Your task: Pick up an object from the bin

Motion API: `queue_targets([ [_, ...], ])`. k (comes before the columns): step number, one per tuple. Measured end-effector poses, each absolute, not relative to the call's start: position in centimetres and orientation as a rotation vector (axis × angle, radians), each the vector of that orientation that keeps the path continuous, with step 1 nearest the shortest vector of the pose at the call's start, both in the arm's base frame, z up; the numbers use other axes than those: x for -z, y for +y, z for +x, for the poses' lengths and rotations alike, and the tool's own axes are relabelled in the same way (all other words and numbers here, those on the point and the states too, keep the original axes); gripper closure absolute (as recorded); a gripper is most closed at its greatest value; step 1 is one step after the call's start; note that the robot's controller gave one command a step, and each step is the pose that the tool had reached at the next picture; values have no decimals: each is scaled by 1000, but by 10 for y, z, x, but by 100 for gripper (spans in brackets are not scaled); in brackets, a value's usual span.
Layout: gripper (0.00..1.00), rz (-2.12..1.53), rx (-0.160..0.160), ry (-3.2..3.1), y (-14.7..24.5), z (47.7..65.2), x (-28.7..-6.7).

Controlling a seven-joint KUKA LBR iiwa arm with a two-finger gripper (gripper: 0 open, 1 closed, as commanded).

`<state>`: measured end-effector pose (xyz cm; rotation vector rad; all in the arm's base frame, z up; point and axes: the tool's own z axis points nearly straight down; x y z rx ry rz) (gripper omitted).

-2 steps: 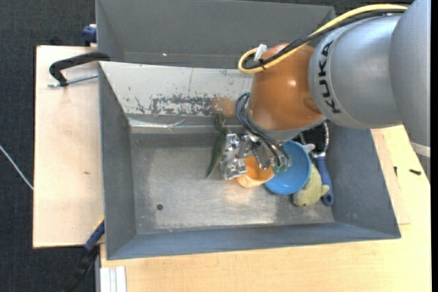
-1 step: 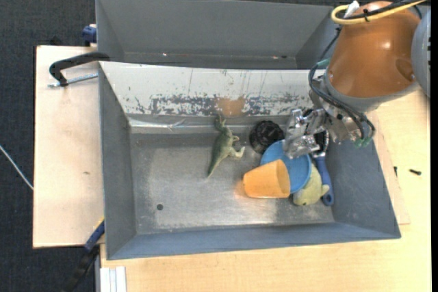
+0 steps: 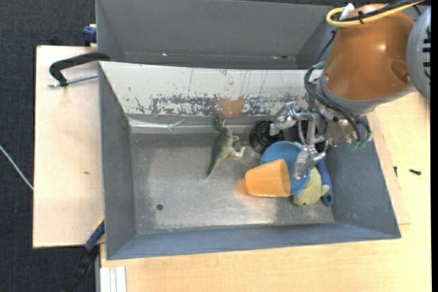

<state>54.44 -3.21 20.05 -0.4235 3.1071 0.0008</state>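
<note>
The gripper (image 3: 306, 162) hangs low in the bin (image 3: 178, 205), at the arm's end of it, over a small cluster; whether it stands apart or together I cannot tell, since its tip is lost against the things beneath, and nothing can be seen held in it; right under its tip lie the edge of a blue round thing (image 3: 279, 152) and a yellowish soft lump (image 3: 309, 193), the two touching; just beside it, away from the arm, an orange cup (image 3: 267, 180) lies on its side against the blue thing; a black thing (image 3: 262, 134) sits a little beyond, toward the back wall; a green dinosaur (image 3: 222, 148) stands farther off on that side, apart from the cluster. The step in hand looks like the descent onto a thing, most likely the blue one or the lump; to do it well, settle on one, centre over it so that no neighbour is caught too, and come straight down; the lump should give and grip easily, whereas the blue thing's rim may slip and the cup could roll if nudged; close only once low enough, then lift plumb.
</note>
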Motion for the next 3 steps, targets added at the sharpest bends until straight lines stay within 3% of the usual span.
queue_targets([
  [1, 0, -623, 1, 3068, -20, 579, -89],
  [2, 100, -625, -5, 3080, -19, 577, -87],
  [3, 100, -634, 4, 3061, -18, 581, -215],
])
